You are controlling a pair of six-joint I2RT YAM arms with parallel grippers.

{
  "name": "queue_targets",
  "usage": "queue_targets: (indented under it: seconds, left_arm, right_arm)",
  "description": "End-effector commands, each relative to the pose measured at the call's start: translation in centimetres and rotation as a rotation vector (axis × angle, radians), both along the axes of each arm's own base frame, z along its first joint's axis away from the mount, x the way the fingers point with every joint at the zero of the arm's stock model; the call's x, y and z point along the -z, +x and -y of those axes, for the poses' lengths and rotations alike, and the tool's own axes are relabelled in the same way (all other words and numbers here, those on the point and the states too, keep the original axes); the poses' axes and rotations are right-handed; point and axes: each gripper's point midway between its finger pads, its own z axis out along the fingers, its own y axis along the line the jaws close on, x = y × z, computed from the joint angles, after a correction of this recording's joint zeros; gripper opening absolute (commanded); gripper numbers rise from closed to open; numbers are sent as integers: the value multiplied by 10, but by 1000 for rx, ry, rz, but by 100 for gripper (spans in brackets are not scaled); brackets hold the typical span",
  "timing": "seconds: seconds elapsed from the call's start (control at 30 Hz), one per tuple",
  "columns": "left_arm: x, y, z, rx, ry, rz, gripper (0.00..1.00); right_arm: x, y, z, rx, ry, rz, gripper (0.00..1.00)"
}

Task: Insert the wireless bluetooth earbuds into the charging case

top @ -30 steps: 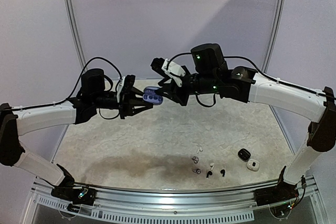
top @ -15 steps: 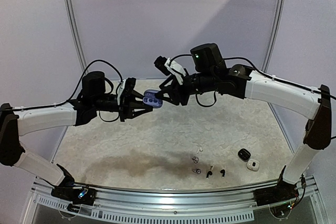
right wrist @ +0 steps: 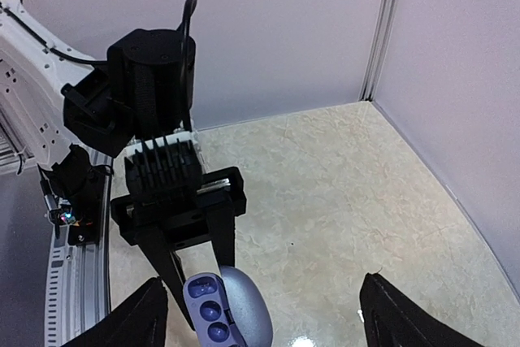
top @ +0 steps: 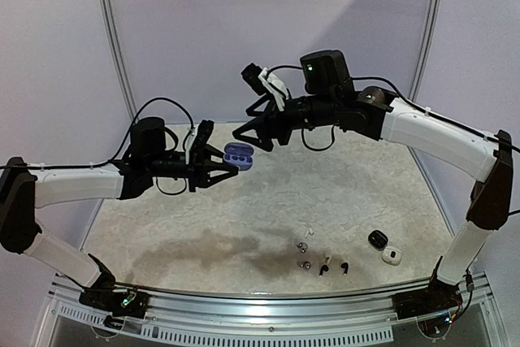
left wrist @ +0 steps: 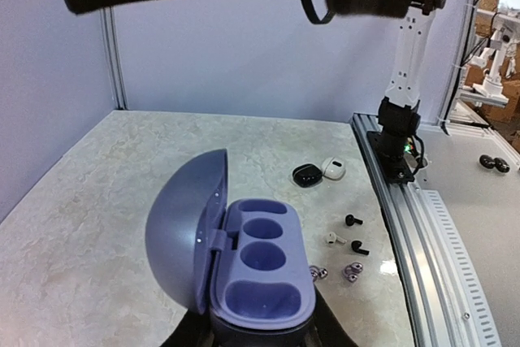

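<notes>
Right gripper backs off, jaws spread; left gripper pinches the open lilac plastic charging case.
Hold it level, cavities up; fetch the tiny loose earbuds one at a time.

The desk is pale and looks like marble, with a darker patch low in the middle. A small black case and a small white case lie just beside each other at the lower right. A metal rail runs along the bottom. Plain walls stand behind.
</notes>
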Motion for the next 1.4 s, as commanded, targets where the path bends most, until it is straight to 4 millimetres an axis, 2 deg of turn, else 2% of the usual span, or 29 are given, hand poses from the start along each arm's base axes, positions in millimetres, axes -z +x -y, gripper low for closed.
queue_targets:
  seconds: [0.0, 0.07, 0.1, 0.17, 0.2, 0.27, 0.33, 0.43, 0.57, 0.63, 0.7, 0.83, 1.0, 1.07, 1.17, 1.37]
  left_arm:
    - [4, 1, 2, -30, -17, -31, 0]
    - [5, 2, 1, -49, -21, -33, 0]
    - [5, 3, 0, -57, -26, -30, 0]
    - [6, 3, -1, -72, -31, -27, 0]
    - [7, 3, -2, -81, -32, -23, 0]
    - [7, 3, -3, -93, -38, -14, 0]
    - [8, 1, -5, -102, -41, -8, 0]
    - [10, -3, -6, -108, -40, -6, 0]
    - [10, -10, -7, -103, -51, 15, 0]
    - [11, -15, -7, -99, -53, 22, 0]
    - [12, -20, -6, -87, -50, 32, 0]
    - [13, -29, -4, -70, -53, 48, 0]
    - [16, -36, -4, -67, -56, 52, 0]
    - [17, -36, -5, -69, -54, 52, 0]
    - [17, -39, -4, -56, -52, 63, 0]
    - [21, -43, -3, -29, -41, 85, 0]
  right_arm:
    - [-20, 22, 8, 89, 70, -58, 83]
    - [-20, 48, 31, 265, 88, -148, 80]
    - [-17, 62, 49, 377, 84, -200, 76]
    - [7, 84, 90, 650, 27, -305, 68]
    - [24, 87, 110, 762, -31, -343, 65]
    - [56, 81, 143, 936, -135, -424, 60]
    - [93, 67, 169, 1064, -227, -533, 58]
    - [140, 41, 189, 1150, -316, -672, 56]
    - [185, 10, 211, 1235, -392, -801, 55]
    - [196, 0, 214, 1240, -418, -832, 55]
    - [203, -5, 208, 1216, -441, -837, 55]
    - [216, -13, 169, 1045, -478, -834, 55]
    - [246, -28, 149, 914, -512, -901, 41]
    - [254, -35, 145, 869, -499, -927, 36]
    - [253, -37, 139, 812, -462, -917, 33]
    - [273, -51, 141, 698, -521, -896, 28]
